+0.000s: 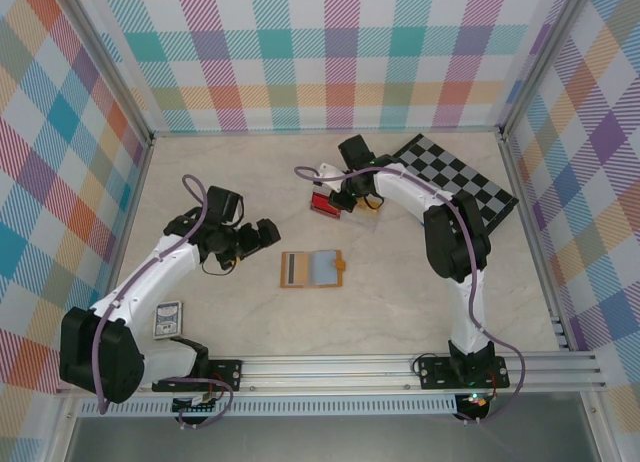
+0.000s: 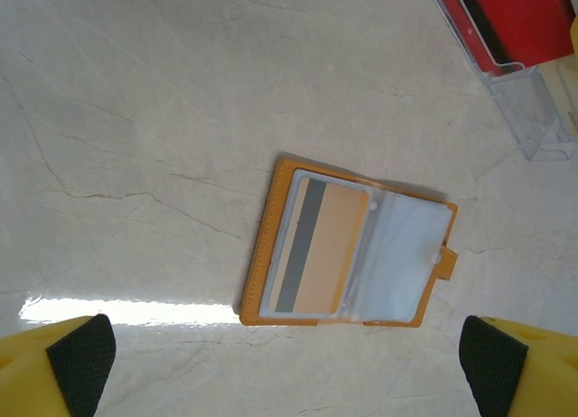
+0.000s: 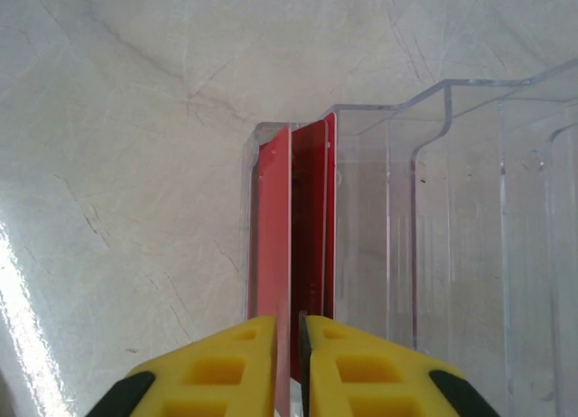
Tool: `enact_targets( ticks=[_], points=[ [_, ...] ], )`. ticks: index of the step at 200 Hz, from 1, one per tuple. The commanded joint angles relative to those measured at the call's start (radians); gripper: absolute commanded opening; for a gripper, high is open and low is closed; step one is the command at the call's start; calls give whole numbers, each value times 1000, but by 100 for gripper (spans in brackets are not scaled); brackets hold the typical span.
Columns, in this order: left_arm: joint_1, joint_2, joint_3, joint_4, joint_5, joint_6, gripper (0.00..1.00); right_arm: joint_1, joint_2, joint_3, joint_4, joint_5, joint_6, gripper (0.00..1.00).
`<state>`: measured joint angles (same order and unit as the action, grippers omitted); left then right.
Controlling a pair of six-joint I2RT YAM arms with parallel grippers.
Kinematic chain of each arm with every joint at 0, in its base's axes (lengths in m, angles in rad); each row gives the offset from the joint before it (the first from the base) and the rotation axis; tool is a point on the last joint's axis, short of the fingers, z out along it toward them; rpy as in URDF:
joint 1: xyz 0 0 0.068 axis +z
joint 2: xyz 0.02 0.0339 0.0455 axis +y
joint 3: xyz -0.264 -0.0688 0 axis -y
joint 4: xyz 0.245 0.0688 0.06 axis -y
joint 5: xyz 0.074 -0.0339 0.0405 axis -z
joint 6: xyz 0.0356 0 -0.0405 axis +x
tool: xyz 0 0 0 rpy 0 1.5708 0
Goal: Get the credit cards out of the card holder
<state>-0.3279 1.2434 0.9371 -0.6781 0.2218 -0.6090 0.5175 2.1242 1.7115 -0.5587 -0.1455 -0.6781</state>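
The right claw [image 3: 289, 363] has its jaws almost together astride the edge of a red card [image 3: 271, 254], which stands upright in the end slot of the clear tray [image 3: 452, 209]; I cannot tell whether they pinch it. The left claw [image 2: 287, 367] gapes wide above the desk [image 2: 135, 119]. The card holder [image 2: 411, 245] lies open mid-frame, long axis running left to right and clasp tab pointing right, with an orange-yellow card [image 2: 330, 250] in its left pocket.
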Motion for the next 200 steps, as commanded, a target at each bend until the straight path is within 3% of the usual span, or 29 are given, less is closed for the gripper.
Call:
enact_targets(
  ticks=[1,48,90,117,132,162,200],
  points=[
    [15,7,-18,13,25,4,100,-3,10,27,13,-13,4,17],
    [15,7,-21,15,31,3,100,-2,-41,15,26,-29,65,17],
    [15,20,-24,24,55,-1,100,-1,-216,-73,34,-105,266,25],
    [13,25,-33,39,79,-3,99,7,-359,-217,67,-104,468,28],
    [9,31,-39,50,94,-4,97,9,-429,-275,29,-51,680,30],
    [-9,59,-51,92,130,-10,91,23,-581,-459,50,-92,993,33],
    [-43,130,-57,151,146,-34,81,71,-637,-564,14,-85,1254,35]
  ],
)
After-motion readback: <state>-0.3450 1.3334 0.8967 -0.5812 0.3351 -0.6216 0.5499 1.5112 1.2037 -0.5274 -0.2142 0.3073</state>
